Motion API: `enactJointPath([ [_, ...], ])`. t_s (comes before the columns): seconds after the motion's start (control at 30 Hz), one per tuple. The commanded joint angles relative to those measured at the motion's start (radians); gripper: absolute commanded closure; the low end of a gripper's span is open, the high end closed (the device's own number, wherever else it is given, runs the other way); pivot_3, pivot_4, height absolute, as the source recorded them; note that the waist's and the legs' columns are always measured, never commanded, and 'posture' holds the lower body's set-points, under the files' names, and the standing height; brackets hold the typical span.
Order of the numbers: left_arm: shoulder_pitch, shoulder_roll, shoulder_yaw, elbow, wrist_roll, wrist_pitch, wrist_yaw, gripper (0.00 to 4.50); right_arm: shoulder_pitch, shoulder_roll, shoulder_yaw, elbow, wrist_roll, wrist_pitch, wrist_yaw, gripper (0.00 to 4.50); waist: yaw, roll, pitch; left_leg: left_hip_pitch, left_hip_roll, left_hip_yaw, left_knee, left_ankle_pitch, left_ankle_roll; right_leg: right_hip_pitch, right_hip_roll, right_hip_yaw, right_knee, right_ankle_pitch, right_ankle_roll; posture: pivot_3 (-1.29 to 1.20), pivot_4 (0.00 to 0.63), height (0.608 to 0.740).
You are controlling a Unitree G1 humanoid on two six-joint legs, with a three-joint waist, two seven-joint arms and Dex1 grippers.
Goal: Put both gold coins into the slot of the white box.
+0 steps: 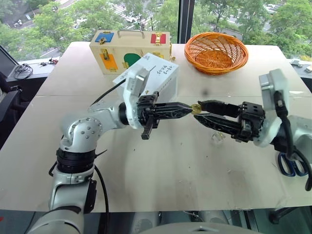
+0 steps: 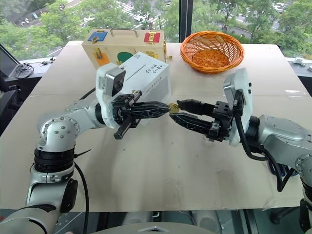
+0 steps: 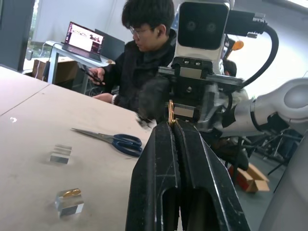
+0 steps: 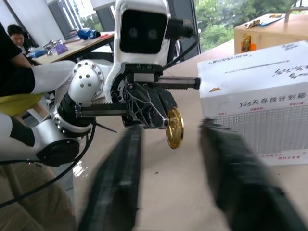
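My left gripper [image 1: 189, 110] is shut on a gold coin [image 1: 196, 109], which stands out from its fingertips above the middle of the table. My right gripper [image 1: 199, 110] faces it, open, with one finger on each side of the coin [image 4: 174, 128] and a gap to both. The white box [image 1: 156, 78], with black handwriting on top, stands just behind the left gripper. A second gold coin [image 3: 71, 192] lies on top of a small clear block on the table.
An orange wicker basket [image 1: 216, 51] sits at the back right and a pale wooden case [image 1: 129, 48] stands behind the white box. Blue-handled scissors [image 1: 291, 165] lie at the right edge. Another clear block [image 3: 60, 155] rests on the table. A person [image 3: 144, 57] sits beyond the table.
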Motion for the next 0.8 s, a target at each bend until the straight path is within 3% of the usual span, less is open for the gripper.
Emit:
enactJointPath([
  [0.03,-0.004,0.018,0.065,-0.005,-0.046,0.011,0.036,4.5,0.032,-0.041,-0.076,0.004,-0.037,-0.026,0.035,0.51,0.001,0.0,0.0,0.0,0.0,0.0,0.0,0.0,0.0,0.0,0.0,0.0,0.0,0.0,0.0,0.0,0.15,0.74],
  [0.07,-0.004,0.023,0.078,-0.006,-0.05,0.013,0.05,4.5,0.049,-0.057,-0.092,0.001,-0.062,-0.027,0.05,0.06,0.002,0.0,0.0,0.0,0.0,0.0,0.0,0.0,0.0,0.0,0.0,0.0,0.0,0.0,0.0,0.0,0.15,0.74],
  [0.2,-0.033,0.053,0.134,0.003,-0.044,0.006,0.117,4.5,0.125,-0.107,-0.171,-0.042,-0.163,-0.056,0.153,0.06,0.003,-0.001,0.001,0.0,0.0,0.0,0.0,0.0,0.0,0.0,0.0,0.0,0.0,0.0,0.0,0.0,0.15,0.74],
  [0.3,-0.083,0.104,0.152,0.044,0.044,-0.037,0.165,4.5,0.142,-0.118,-0.212,-0.073,-0.205,-0.092,0.205,0.06,0.004,-0.001,0.001,0.0,0.0,0.0,0.0,0.0,0.0,0.0,0.0,-0.001,0.0,0.0,0.001,0.0,0.15,0.74],
  [0.53,-0.321,0.207,0.034,0.285,0.366,-0.095,0.271,4.5,0.144,-0.148,-0.219,-0.108,-0.407,-0.152,0.233,0.06,0.006,-0.002,0.001,0.001,-0.001,0.001,0.0,0.0,0.0,0.0,0.0,0.0,0.0,-0.001,0.001,0.0,0.15,0.74],
  [0.67,-0.447,0.233,-0.051,0.383,0.46,0.001,0.289,4.5,0.102,-0.168,-0.232,-0.1,-0.415,-0.151,0.224,0.06,0.01,-0.005,0.003,-0.001,-0.001,0.001,0.0,0.0,0.0,0.0,0.0,0.0,0.0,0.0,0.001,0.0,0.15,0.74],
  [0.73,-0.55,0.252,-0.13,0.485,0.494,0.138,0.255,4.5,0.086,-0.187,-0.258,-0.103,-0.416,-0.151,0.231,0.06,0.011,-0.008,0.005,-0.001,-0.001,0.0,0.0,0.0,0.0,-0.001,0.0,-0.001,-0.001,0.0,0.001,0.0,0.15,0.74],
  [0.8,-0.614,0.25,-0.17,0.568,0.528,0.144,0.201,4.5,0.095,-0.196,-0.291,-0.109,-0.415,-0.153,0.239,0.06,0.011,-0.009,0.005,-0.002,-0.001,0.0,0.0,0.0,0.0,-0.002,0.0,-0.001,0.0,0.0,0.001,0.0,0.15,0.74],
])
